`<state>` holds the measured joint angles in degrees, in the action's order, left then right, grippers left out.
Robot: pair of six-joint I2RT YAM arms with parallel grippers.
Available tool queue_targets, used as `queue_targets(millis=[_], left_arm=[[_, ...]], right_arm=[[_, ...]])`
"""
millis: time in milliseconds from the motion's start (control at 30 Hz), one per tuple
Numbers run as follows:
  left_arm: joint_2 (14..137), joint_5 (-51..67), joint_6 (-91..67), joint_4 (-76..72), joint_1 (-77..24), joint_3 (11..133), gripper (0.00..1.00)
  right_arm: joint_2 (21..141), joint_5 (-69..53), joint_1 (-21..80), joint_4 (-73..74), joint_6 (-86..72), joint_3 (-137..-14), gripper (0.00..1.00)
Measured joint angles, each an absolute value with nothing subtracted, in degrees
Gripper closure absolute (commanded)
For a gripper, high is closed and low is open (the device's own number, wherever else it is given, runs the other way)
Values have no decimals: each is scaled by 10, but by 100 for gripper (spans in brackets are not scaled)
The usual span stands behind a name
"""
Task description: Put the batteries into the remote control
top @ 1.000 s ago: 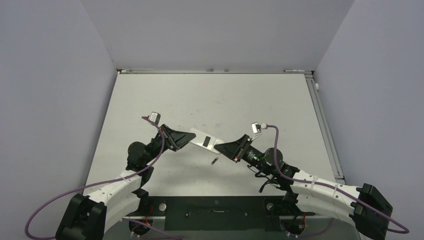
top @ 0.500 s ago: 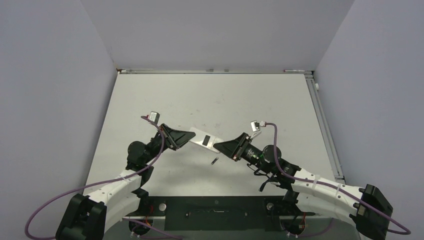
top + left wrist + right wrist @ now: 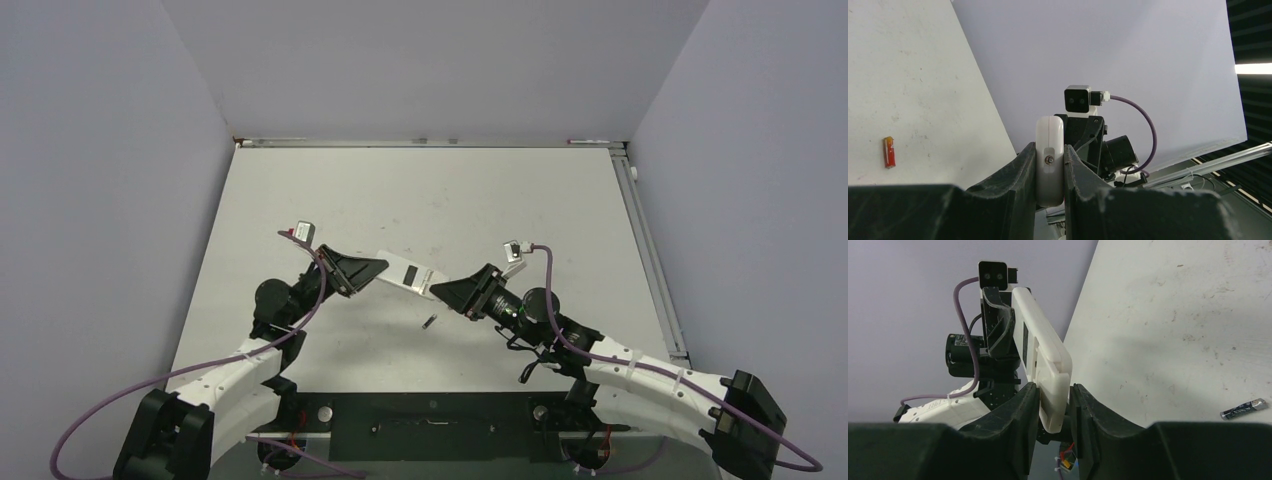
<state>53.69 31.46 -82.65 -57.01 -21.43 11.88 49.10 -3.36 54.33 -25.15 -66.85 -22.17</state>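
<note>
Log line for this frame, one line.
left gripper: shut on remote control | right gripper: around its other end, grip unclear | red battery, dark battery: on table, unloaded

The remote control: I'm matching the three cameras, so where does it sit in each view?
Top external: the remote control is at centre, bridging the left fingers and right fingers.
Left wrist: seen end-on at bottom centre, between that arm's fingers.
Right wrist: centre-left, rising from that arm's fingers.
Shared landmark: the white table, also at and.

Two batteries (image 3: 1243,409) and one remote control (image 3: 408,277)
</note>
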Motion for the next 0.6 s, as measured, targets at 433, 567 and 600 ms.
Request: queue_targets(millis=[433, 567, 600], left_arm=[[537, 302, -817, -558, -208, 119, 100], [537, 300, -816, -559, -208, 119, 100], [537, 300, -816, -559, -208, 119, 100]], right_arm=[[484, -15, 543, -231, -660, -222, 88], [484, -15, 543, -232, -661, -222, 91], [484, -15, 543, -233, -661, -222, 92]])
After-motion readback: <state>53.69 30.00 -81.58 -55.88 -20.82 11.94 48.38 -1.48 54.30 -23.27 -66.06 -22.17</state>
